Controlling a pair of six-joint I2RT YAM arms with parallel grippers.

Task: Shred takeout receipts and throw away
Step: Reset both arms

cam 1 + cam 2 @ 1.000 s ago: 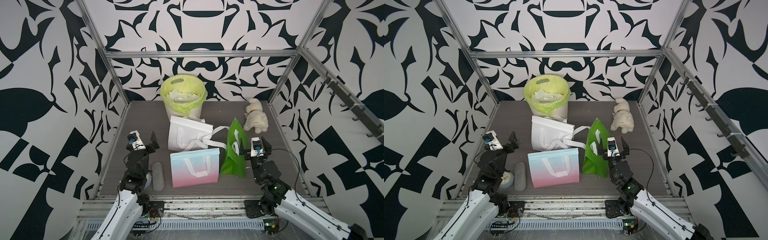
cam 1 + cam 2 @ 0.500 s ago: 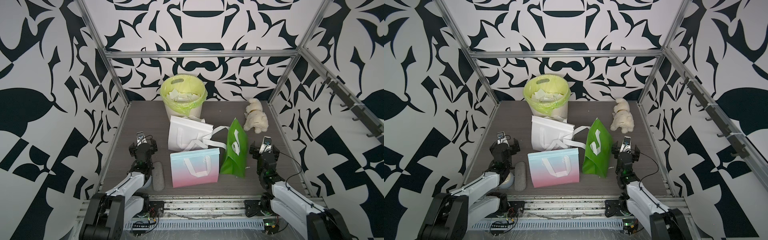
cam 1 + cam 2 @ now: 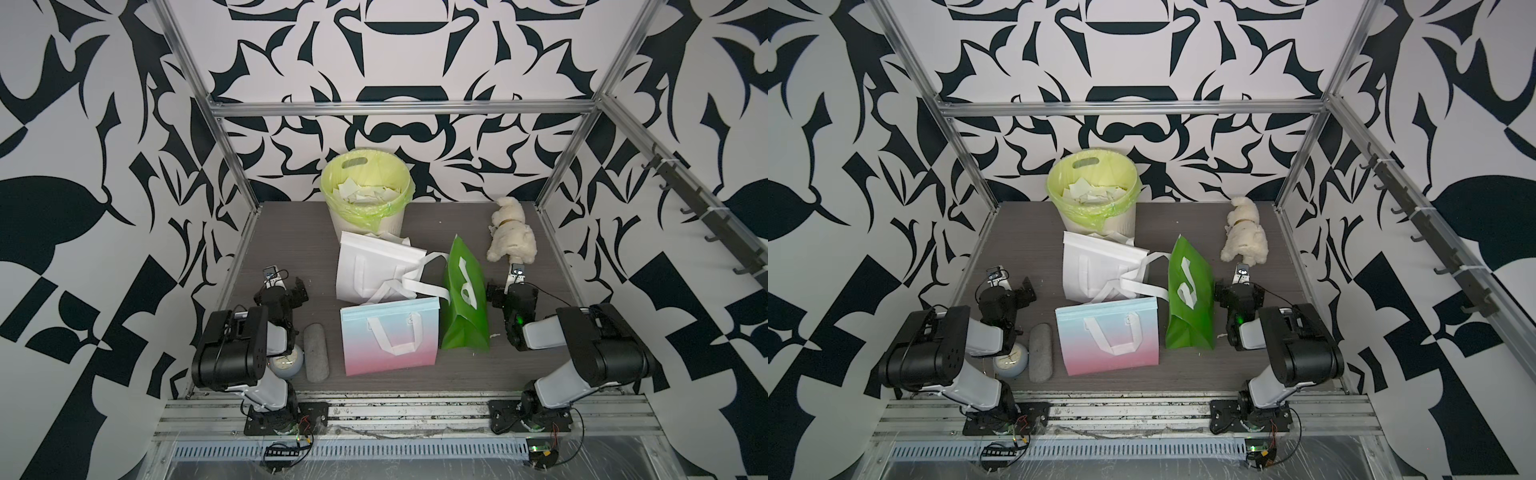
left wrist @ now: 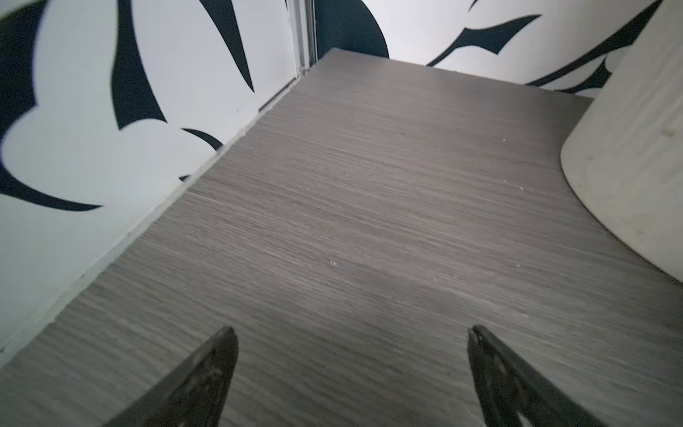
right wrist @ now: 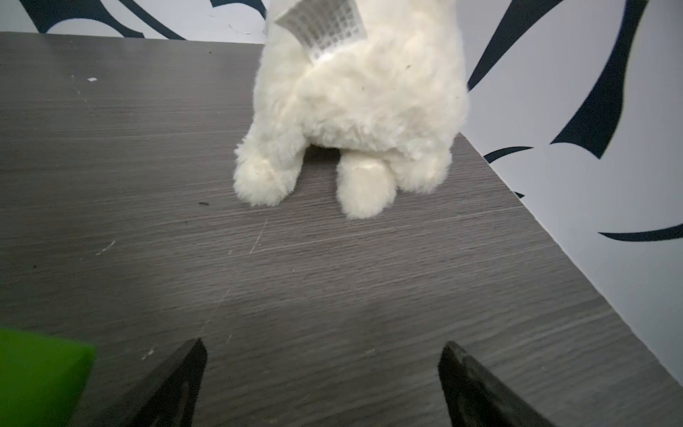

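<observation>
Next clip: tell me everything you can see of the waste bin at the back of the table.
The waste bin is a round, off-white tub, seemingly plastic with faint vertical ribbing, standing upright at the back middle of the table. A yellow-green plastic liner with a cut-out handle hole is folded over its rim and hangs down the outside. Torn white paper scraps lie piled inside. The white tote bag sits just in front of its base; whether they touch is unclear.

No legible text (plush tag (image 5: 319, 27) blurred)
</observation>
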